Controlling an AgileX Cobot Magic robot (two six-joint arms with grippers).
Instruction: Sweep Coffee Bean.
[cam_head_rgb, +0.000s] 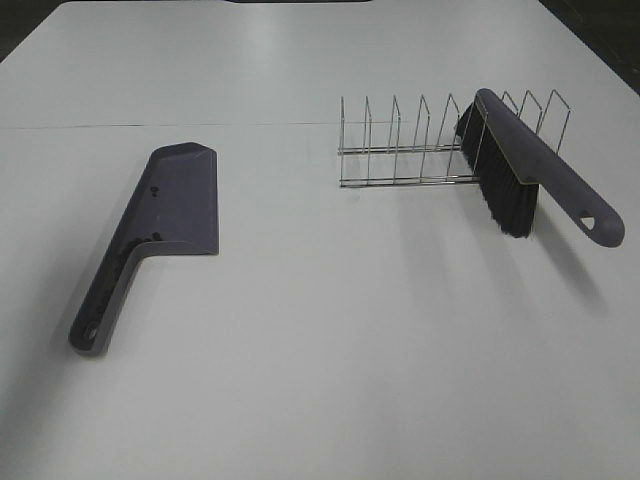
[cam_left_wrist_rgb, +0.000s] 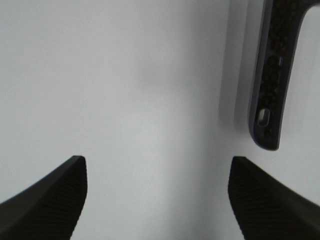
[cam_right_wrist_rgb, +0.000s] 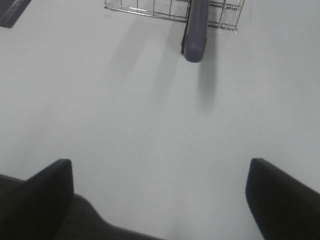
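1. In the high view we see a white table (cam_head_rgb: 320, 350) with a purple dustpan (cam_head_rgb: 175, 210) lying flat at about 9 o'clock from the table's middle, its handle pointing toward 7 o'clock.
2. A wire rack (cam_head_rgb: 400, 150) stands at about 1 o'clock, well apart from the dustpan.
3. A brush (cam_head_rgb: 530, 165) leans tilted in the rack, its black bristles hanging down and its handle end reaching toward 4 o'clock, past the rack.
4. The coffee bean (cam_head_rgb: 154, 191): we can make out many dark beans along the dustpan's hollow handle and where it meets the blade; a few lie on the blade.
5. The left gripper (cam_left_wrist_rgb: 157, 200) hangs over bare table with its jaws well apart and nothing between them; the dustpan's handle end (cam_left_wrist_rgb: 270, 100) lies near it, not touching.
6. The right gripper (cam_right_wrist_rgb: 160, 200) also stands wide open and holds nothing; the brush handle (cam_right_wrist_rgb: 196, 30) and the rack (cam_right_wrist_rgb: 150, 10) lie well ahead of it.
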